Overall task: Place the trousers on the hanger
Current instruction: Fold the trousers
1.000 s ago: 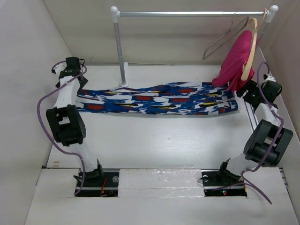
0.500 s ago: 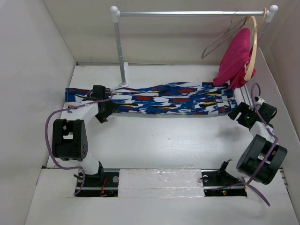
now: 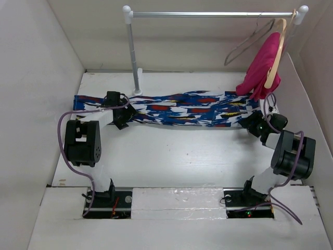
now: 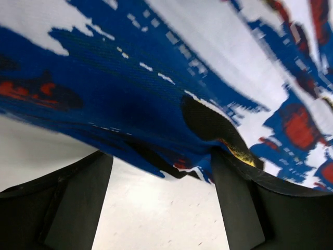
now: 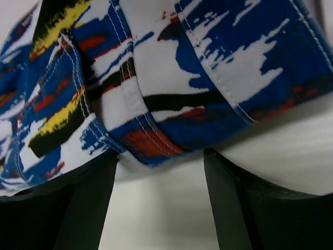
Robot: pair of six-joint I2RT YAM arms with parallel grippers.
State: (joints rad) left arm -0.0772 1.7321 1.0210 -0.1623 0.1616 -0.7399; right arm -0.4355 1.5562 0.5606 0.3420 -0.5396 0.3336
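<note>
Both arms have swung in to the trousers [image 3: 192, 109], flat below the rail [image 3: 208, 15]. Left gripper [image 4: 160, 157] and right gripper [image 5: 160, 155] gape at the near edge, holding nothing. A grasp looks imminent; hanger [image 3: 244, 44] hangs at the rail's right end.

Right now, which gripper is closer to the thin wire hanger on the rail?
Right. The right gripper is at the trousers' end below the hanger; the left gripper is at their opposite end, much farther away.

The table [image 3: 182, 156] on the near side of the trousers [image 3: 187, 110] lies open to my left pincer [image 3: 121, 119] and right pincer [image 3: 255, 125]; beyond, the rack post [image 3: 133, 57] and the hanging pink garment [image 3: 263, 65] stand in my way.
</note>
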